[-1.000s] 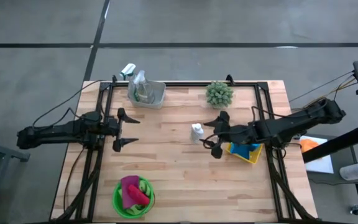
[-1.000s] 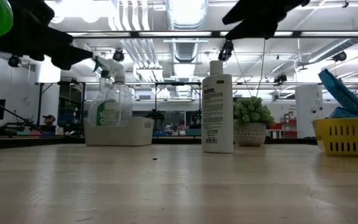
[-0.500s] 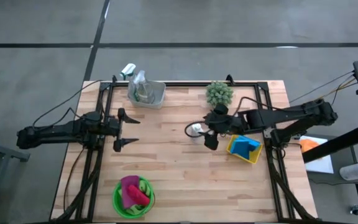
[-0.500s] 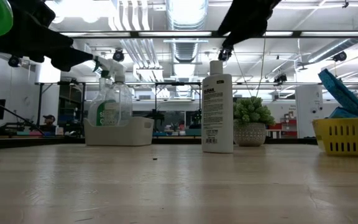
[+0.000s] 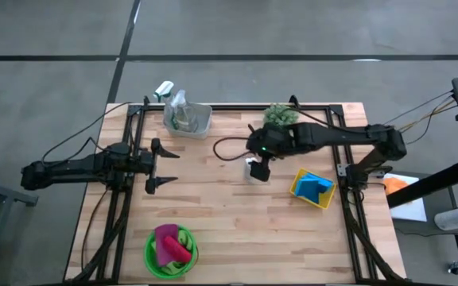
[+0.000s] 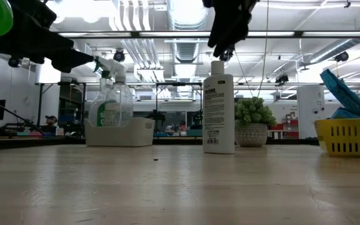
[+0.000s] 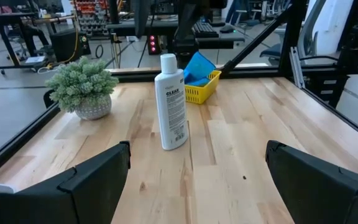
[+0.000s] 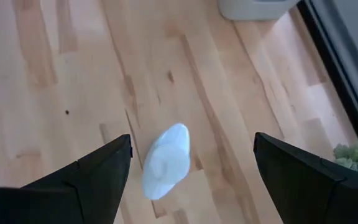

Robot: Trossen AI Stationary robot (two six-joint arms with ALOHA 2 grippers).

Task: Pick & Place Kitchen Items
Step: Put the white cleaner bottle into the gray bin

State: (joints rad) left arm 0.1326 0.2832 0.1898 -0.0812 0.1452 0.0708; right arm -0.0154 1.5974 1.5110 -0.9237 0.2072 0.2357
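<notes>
Left wrist view shows the white bottle best: tall and slim, capped, upright, its label printed in dark text, standing on the wooden table between the potted plant and the yellow basket. The right gripper hangs directly above it, fingers spread wide and clear of the cap. A second ago that gripper was already beside the bottle; it has shifted only a little. The left gripper waits open, unmoved, at the table's left side.
</notes>
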